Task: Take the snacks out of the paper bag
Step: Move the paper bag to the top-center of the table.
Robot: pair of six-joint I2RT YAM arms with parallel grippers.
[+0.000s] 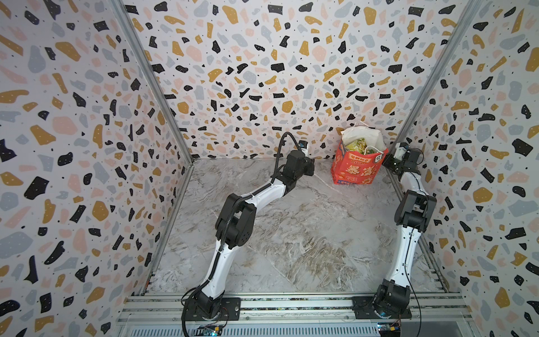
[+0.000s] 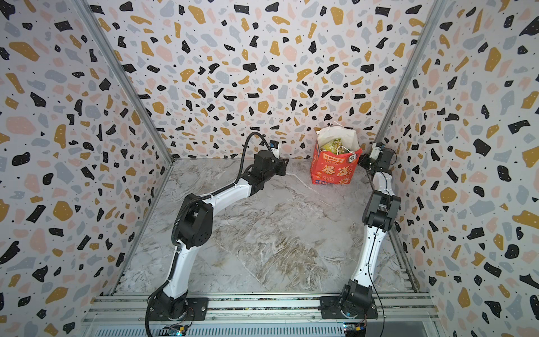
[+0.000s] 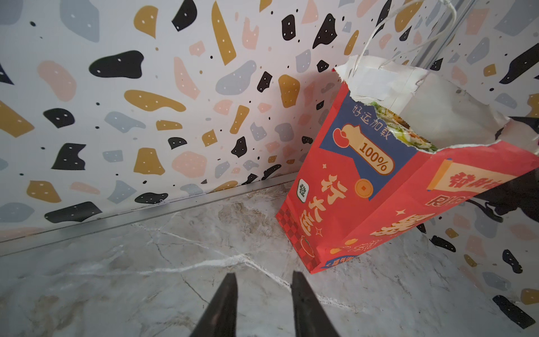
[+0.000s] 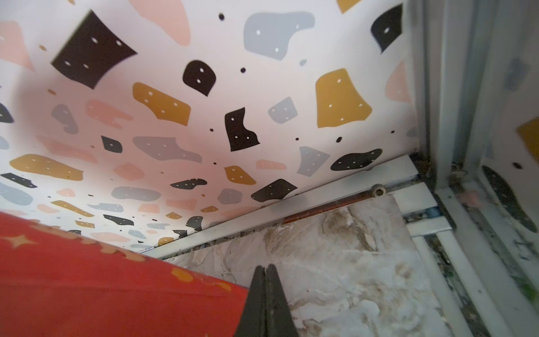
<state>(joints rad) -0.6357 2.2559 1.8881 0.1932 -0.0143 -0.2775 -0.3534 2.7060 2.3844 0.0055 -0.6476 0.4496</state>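
- Along the near edge, at 6 o'clock: metal rail (image 1: 291, 303) carrying both arm bases, left one toward 7 o'clock, right one toward 5 o'clock.
- Over the marble table (image 1: 291, 233), past the middle toward 12 o'clock: left gripper (image 3: 264, 274), jaws apart, only bare marble seen in the gap; aimed toward 3 o'clock at the bag's low corner and clearly apart from it.
- At 1 o'clock, near the far right corner: paper bag (image 1: 357, 172) standing upright on the table in both top views, close before the back wall (image 1: 262, 73); red front with gold characters turned to 6 o'clock, blue side panel marked "100%" turned to 9 o'clock; top rim torn, mouth open, white inside showing.
- Inside the open mouth: snacks (image 1: 357, 145), yellow-green glossy packets lying below the rim; exact count not possible to tell.
- Just beside the bag, on its 3 o'clock side: right gripper (image 4: 265, 267), jaws pressed together, holding nothing; red paper right next to the fingers, touching or not, cannot tell.
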